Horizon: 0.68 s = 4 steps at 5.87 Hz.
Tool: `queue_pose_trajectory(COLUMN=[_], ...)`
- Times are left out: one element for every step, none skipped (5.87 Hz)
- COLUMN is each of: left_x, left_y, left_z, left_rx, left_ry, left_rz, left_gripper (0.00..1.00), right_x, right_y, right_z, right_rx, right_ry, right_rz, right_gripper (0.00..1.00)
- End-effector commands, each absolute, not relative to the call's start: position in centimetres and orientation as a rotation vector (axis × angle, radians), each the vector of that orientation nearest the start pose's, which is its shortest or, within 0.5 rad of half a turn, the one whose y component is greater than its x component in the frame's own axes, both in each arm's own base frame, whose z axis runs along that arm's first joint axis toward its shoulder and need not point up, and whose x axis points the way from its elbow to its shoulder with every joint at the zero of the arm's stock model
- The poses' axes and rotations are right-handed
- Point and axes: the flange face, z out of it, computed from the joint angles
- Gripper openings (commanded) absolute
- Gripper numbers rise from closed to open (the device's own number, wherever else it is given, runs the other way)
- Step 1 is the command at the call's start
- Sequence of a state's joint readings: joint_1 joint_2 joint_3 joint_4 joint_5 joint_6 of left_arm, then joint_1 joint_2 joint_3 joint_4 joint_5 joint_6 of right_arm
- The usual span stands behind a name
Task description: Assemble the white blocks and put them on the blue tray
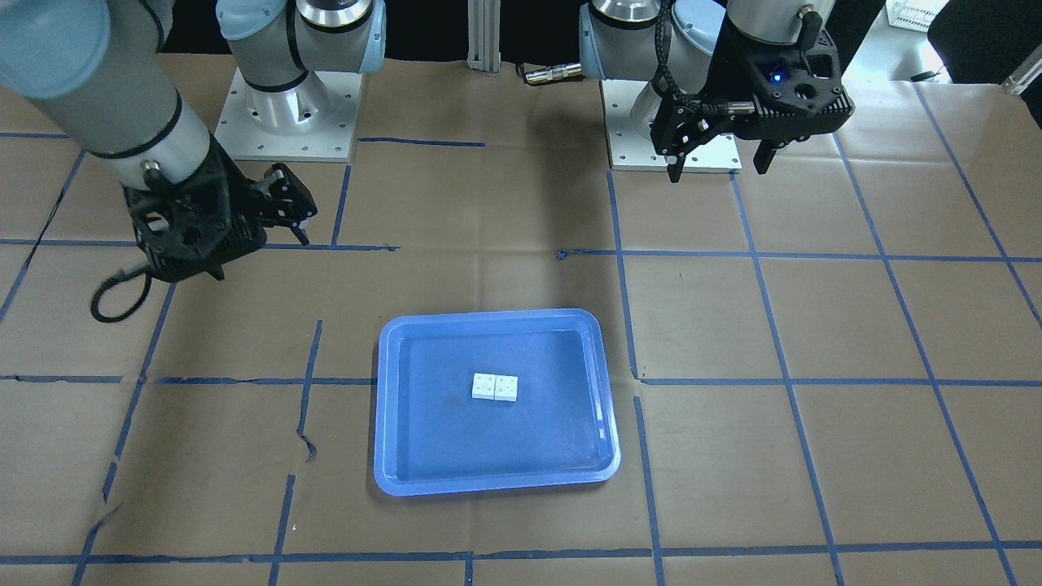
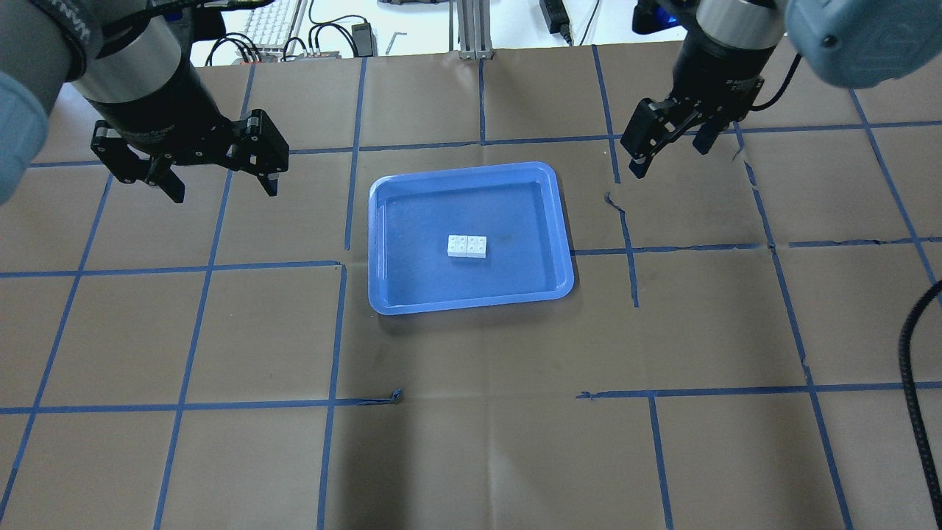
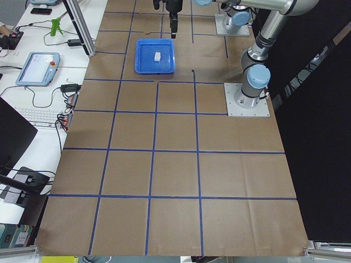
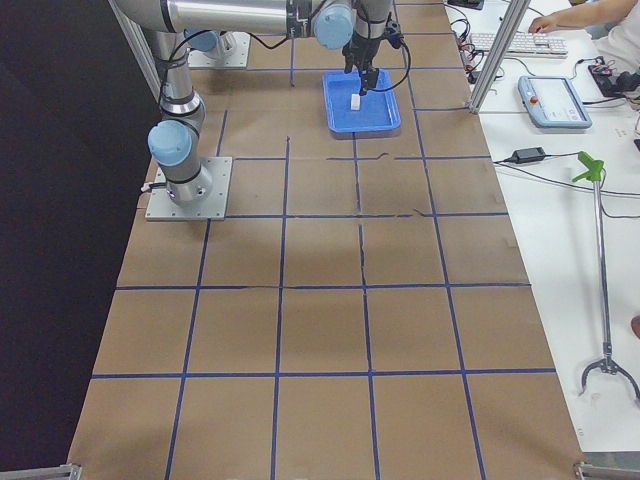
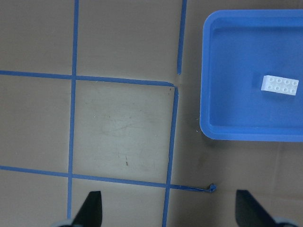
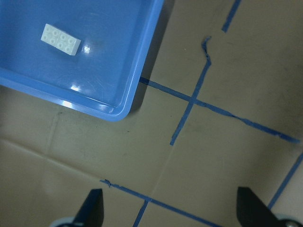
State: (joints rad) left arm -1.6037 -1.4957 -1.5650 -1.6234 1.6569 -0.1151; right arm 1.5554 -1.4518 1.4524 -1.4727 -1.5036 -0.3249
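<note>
Brown paper crossed by a grid of blue tape point(image 2: 209, 266) covers the tabletop point(image 2: 471, 442). Near the middle of it lies the blue tray point(image 2: 471, 303), flat on the paper. The white blocks point(image 2: 466, 246) rest on the tray's floor close to its centre, side by side and touching, studs facing up (together they read as one short white bar). The left end effector point(image 2: 224, 188) hangs above bare paper off the tray's left side, its fingers spread wide and gripping nothing. The right end effector point(image 2: 668, 156) hangs off the tray's far right corner, likewise spread apart and empty. Both wrist views look down past parted fingertips to the tray and the blocks inside it.
</note>
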Motion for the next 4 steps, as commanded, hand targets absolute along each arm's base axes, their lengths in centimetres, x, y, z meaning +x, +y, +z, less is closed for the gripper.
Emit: queue_pose_trajectory(left_x=[-14.0, -14.0, -13.9, -13.9], left_y=[-45.7, -45.7, -45.7, -45.7], left_z=[51.9, 51.9, 52.0, 52.0], left_rx=[-0.132, -0.128, -0.128, -0.126], left_ry=[3.053, 3.052, 3.052, 3.052], left_rz=[-0.041, -0.043, -0.045, -0.045], left_gripper=[1.00, 0.99, 0.99, 0.99], right_x=[13.0, 13.3, 13.3, 13.3], right_y=[-50.8, -51.0, -51.1, -51.1], right_z=[51.5, 50.5, 50.3, 50.2], right_rx=[0.035, 0.225, 0.215, 0.201], right_ry=[3.091, 3.078, 3.077, 3.077], right_rz=[0.231, 0.258, 0.263, 0.262], right_gripper=[1.00, 1.00, 1.00, 1.00])
